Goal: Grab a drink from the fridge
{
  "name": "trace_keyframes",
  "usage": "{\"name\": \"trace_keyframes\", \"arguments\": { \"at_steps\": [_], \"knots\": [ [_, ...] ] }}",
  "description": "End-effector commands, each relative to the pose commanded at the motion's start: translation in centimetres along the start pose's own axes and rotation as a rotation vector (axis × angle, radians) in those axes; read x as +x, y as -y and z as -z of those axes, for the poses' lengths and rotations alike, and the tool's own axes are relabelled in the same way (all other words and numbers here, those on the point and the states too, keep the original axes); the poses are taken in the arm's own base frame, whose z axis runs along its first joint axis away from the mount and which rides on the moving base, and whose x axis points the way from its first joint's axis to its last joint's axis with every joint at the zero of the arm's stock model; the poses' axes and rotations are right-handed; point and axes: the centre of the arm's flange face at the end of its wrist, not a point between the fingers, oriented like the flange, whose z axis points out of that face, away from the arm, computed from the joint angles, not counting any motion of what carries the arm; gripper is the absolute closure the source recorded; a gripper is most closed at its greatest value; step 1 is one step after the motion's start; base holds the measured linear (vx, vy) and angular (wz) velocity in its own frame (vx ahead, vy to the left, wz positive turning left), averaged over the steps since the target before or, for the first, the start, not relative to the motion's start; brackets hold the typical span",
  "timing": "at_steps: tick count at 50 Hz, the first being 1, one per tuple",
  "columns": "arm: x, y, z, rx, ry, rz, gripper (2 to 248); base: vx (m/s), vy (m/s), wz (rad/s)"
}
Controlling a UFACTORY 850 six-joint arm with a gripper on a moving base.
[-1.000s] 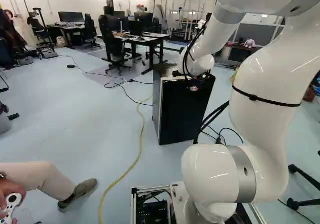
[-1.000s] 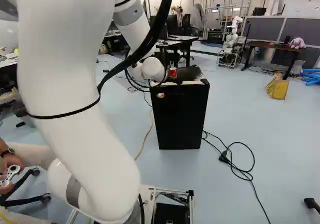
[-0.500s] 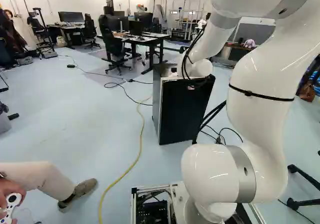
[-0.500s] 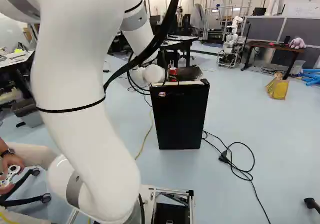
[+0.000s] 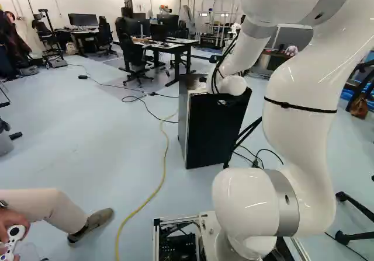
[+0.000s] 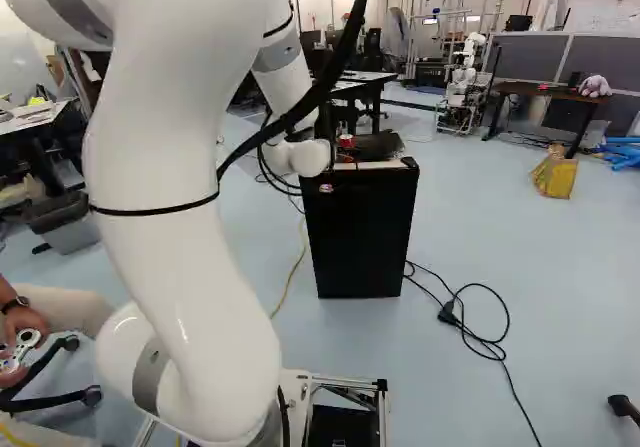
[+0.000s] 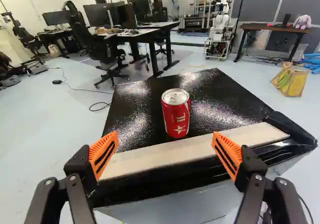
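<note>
Red soda can (image 7: 175,116) is standing on the mini fridge (image 7: 135,108), just beyond its near edge. I'm lowering my arm (image 5: 298,121); the gripper (image 7: 165,134) is gaping wide, seemingly nearing a reach to the can.

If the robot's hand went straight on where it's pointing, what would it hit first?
Most likely the red soda can on the fridge top, roughly centred ahead of the open hand. Height is hard to judge, so the fridge's near edge might catch first.
</note>
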Motion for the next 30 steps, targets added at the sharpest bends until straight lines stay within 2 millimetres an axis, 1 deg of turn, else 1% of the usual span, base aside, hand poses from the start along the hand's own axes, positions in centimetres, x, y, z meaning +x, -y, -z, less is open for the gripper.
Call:
{"name": "trace_keyframes", "arguments": {
  "at_steps": [18,30],
  "knots": [
    [-0.9,0.0,-0.7,0.025,-0.075,0.001,3,0.0,0.0,0.0],
    [-1.7,0.0,-1.2,0.041,-0.093,0.007,3,0.0,0.0,0.0]
  ]
}}
